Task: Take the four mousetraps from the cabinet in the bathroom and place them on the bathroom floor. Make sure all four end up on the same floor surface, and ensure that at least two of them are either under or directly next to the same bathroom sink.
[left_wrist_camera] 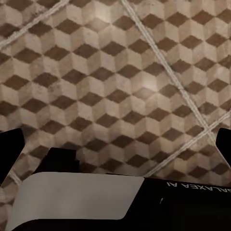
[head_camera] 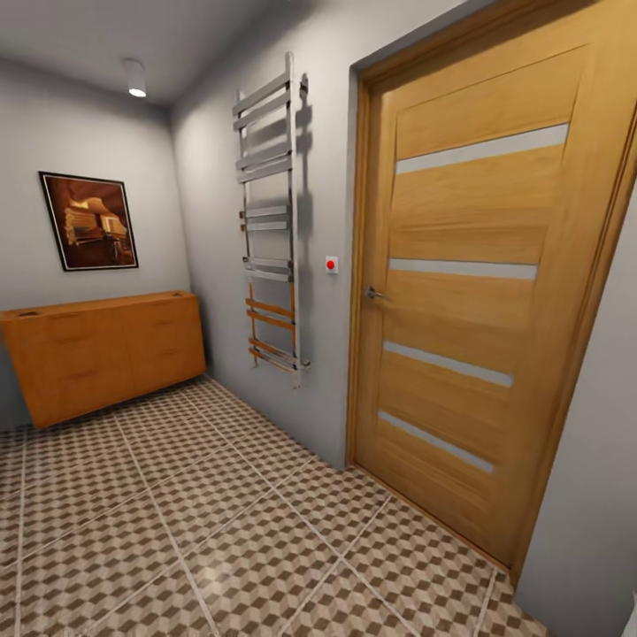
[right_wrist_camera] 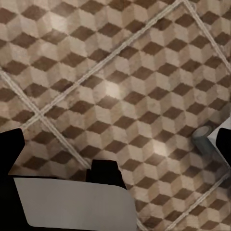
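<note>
- While the robot stands off from its goal, the cabinet is seen in the head view against the far wall, under a framed picture, all drawers shut.
- No mousetraps are visible; they are judged to lie inside the cabinet's drawers, unretrieved.
- The bathroom floor, tiled in a cube pattern with pale grout lines, runs from the foreground to the cabinet.
- A chrome towel rail and a wooden door are shown along the right-hand wall, with a red wall button between them.
- Left gripper: only dark finger edges are seen at the sides of its wrist view, set wide apart, nothing between them; it is judged released and empty.
- Right gripper: likewise spread and empty above the tiles; a small grey cylindrical object is glimpsed nearby, unidentifiable.
- Handling judgement: each trap is expected to be light, stiff and flat, hard to lift from a drawer bottom; a hold across the wooden board's long edges, clear of the wire parts, is advised.
</note>
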{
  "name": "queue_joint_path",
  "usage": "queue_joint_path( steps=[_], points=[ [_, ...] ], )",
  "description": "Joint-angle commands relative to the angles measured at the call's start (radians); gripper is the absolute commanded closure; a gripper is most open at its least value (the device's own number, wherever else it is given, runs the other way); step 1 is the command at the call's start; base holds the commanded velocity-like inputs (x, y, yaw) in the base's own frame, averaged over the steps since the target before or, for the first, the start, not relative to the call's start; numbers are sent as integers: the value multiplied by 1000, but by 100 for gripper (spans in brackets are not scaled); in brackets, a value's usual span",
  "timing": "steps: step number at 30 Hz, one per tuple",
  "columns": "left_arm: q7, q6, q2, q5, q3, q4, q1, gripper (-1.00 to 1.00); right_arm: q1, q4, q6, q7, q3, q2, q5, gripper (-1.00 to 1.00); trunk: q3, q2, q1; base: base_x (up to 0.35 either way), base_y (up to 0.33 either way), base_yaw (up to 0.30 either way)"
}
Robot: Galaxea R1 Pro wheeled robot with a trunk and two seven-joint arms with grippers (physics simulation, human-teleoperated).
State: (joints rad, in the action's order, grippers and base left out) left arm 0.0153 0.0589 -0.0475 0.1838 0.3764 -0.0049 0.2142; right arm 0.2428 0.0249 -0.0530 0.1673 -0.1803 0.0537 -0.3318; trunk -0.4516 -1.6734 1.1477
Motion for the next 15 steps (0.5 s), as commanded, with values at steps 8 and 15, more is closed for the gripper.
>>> queue_joint_path(
  steps=[8,15],
  points=[
    [2,2,0,10,9,0,1,-100,1,3,-5,5,-8,0,-9,-100,-1,-1,0,0,0,300],
    [2,2,0,10,9,0,1,-100,1,3,-5,4,-8,0,-9,-100,-1,-1,0,0,0,300]
  ],
)
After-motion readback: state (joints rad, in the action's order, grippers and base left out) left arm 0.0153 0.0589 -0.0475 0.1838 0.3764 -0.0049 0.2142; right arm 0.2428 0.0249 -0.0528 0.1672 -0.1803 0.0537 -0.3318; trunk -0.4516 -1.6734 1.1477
